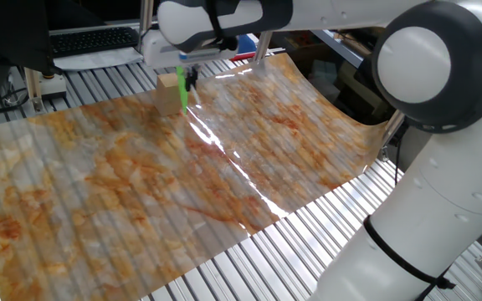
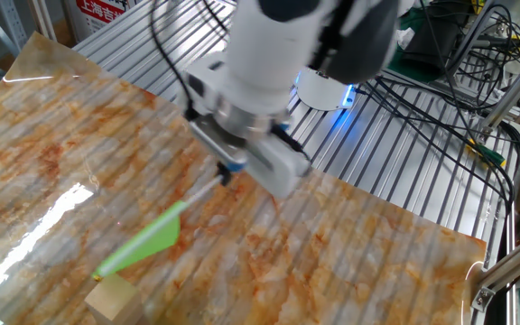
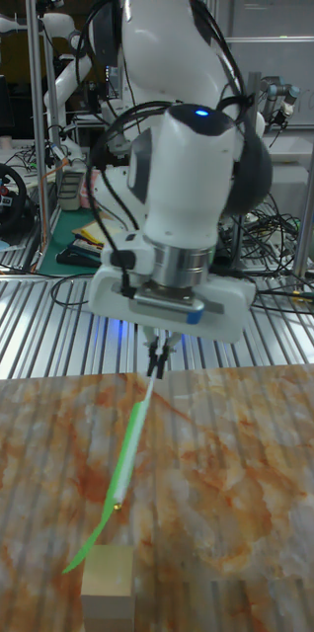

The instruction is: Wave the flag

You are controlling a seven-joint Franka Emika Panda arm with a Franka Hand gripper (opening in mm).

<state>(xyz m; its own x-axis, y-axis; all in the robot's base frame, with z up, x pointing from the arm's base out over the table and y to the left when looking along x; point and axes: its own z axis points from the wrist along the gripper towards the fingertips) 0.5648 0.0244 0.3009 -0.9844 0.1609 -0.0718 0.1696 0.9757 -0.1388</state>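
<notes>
seemingly gripper (image 3: 159, 345) pinched on flag (image 2: 143, 247) stick, above block (image 3: 109, 587)

Lighting is bright and even overhead — a white glare streak crosses the glossy marbled sheet (image 1: 224, 159) at centre frame. The moving arm (image 2: 278, 54) shows motion blur; shadows are faint.

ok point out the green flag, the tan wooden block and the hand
green flag (image 2: 143, 248), the other fixed view, middle of the cloth
tan wooden block (image 3: 109, 585), tall fixed view, its front face
hand (image 3: 158, 346), tall fixed view, between fingertips on the stick
</notes>
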